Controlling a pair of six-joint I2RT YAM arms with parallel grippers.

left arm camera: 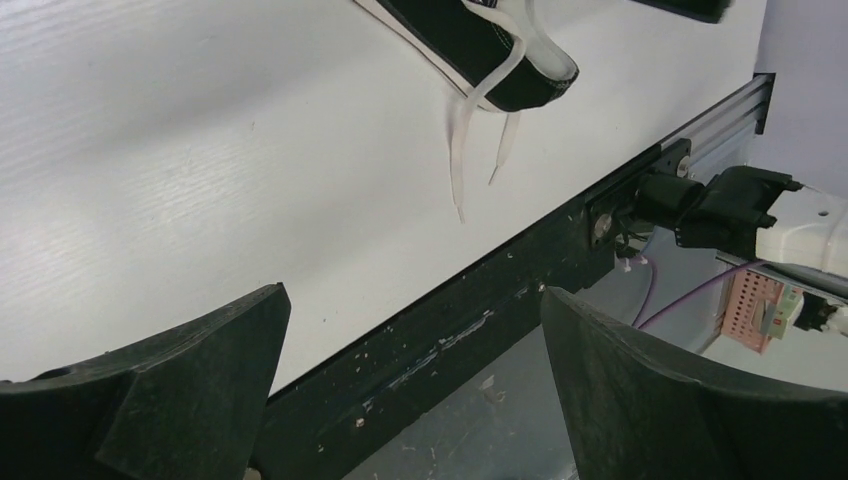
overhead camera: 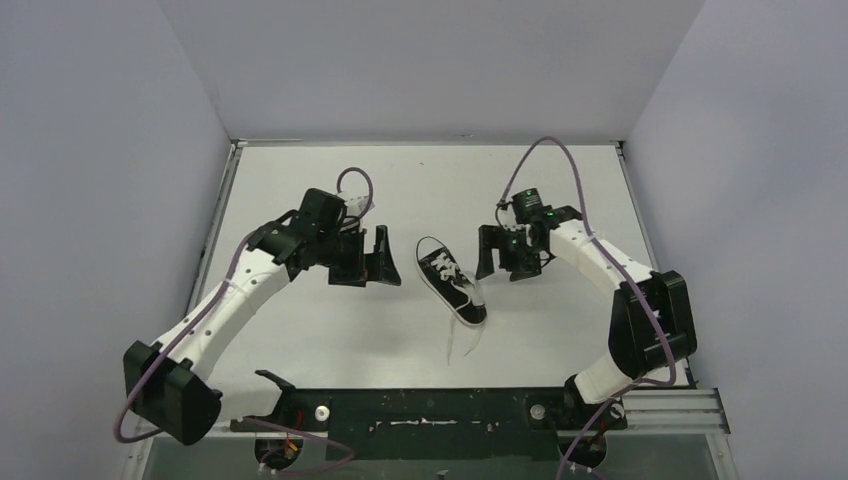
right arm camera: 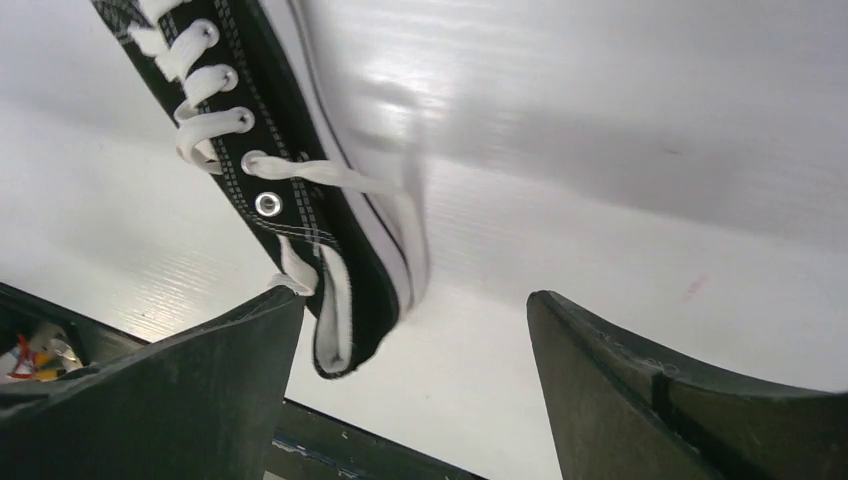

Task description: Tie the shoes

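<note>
Laces (left arm camera: 459, 150) trail loose, nothing tied yet, so you've got the whole knot left. Shoe (overhead camera: 451, 279) sits right between your left gripper (overhead camera: 368, 262) and right gripper (overhead camera: 503, 257), both spread wide, holding nothing.

The sneaker (overhead camera: 452, 280) had a matt black cloth upper with white stitching, a smooth white rubber sole, flat woven white laces (right arm camera: 215, 125) and shiny metal eyelets (right arm camera: 267, 204). The white tabletop (overhead camera: 420, 190) looked smooth, with a fine grain and a soft sheen. The left pincer (left arm camera: 412, 298) and right pincer (right arm camera: 415, 295) were matt black plastic, slightly rough. The black near rail (left arm camera: 440, 340) was scuffed and chipped.
</note>
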